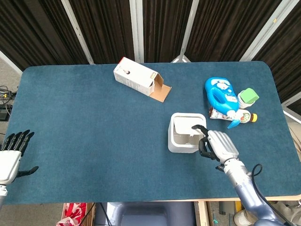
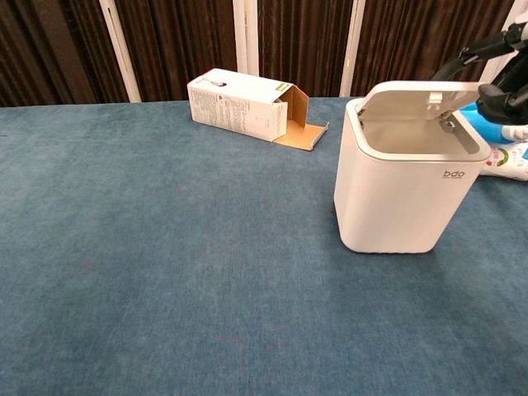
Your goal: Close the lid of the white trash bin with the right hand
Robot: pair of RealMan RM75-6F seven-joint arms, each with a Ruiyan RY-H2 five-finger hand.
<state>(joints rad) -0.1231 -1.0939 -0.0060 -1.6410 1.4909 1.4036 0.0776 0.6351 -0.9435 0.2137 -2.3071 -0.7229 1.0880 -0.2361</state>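
Smooth matt plastic trash bin (image 2: 400, 198), cardboard box (image 2: 243, 105), napped blue cloth table (image 2: 165, 272).

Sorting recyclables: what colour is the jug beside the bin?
Blue jug, clearest in the head view.

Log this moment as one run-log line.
phase: closing | right hand: fingers on lid, pushing down | lid: partly lowered, not shut | white trash bin: upright | left hand: idle at table edge, fingers apart

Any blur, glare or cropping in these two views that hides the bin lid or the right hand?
Head view: even light, sharp, no glare; the right hand and the bin show whole, while the left hand is cut by the frame edge. Chest view: the lid is crisp, but the right hand is cropped at the right edge and dark against the curtain.
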